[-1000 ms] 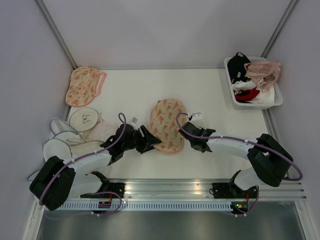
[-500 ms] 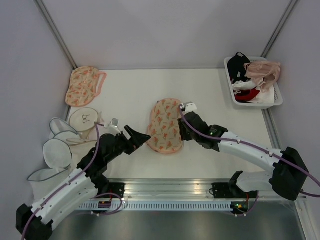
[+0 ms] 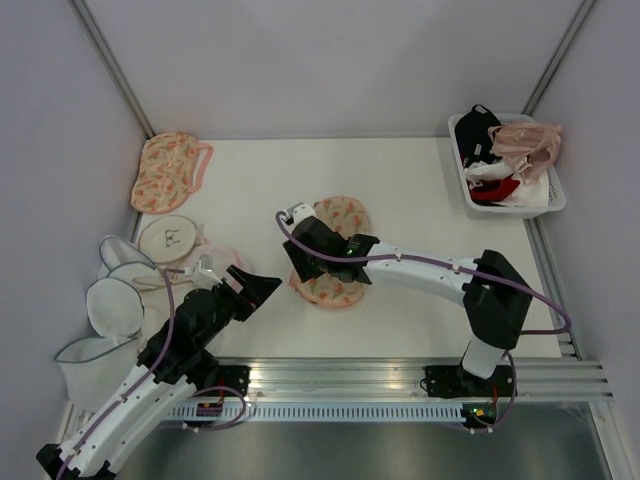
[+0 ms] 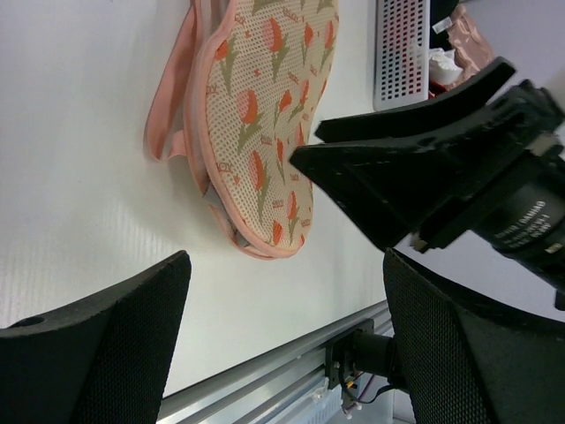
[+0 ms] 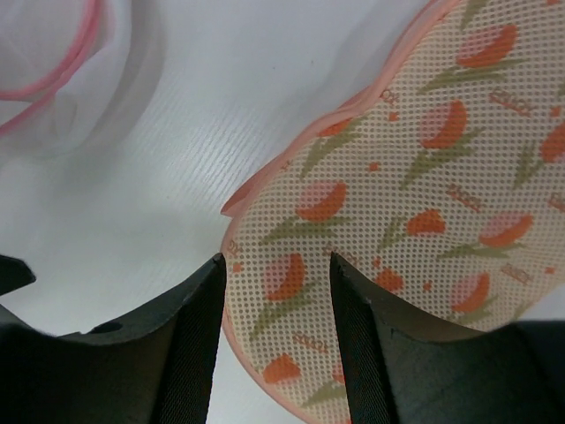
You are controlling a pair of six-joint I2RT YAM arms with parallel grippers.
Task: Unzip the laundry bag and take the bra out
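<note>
1. While I am watching from above, the laundry bag (image 3: 348, 214) is lying mid-table (image 3: 420, 190), partly under the right tool (image 3: 300, 268). The left tool (image 3: 262, 286) is hovering near its left edge.
2. Left wrist: my left tool is gaping wide, holding nothing, with the bag lying ahead.
3. Right wrist: the jaws are standing apart over the bag's pink-trimmed edge.

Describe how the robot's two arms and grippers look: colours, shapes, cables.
The left arm and right arm have white links, black joints and purple cables looping alongside. The left gripper and right gripper are black, each with two wedge-shaped fingers.
</note>
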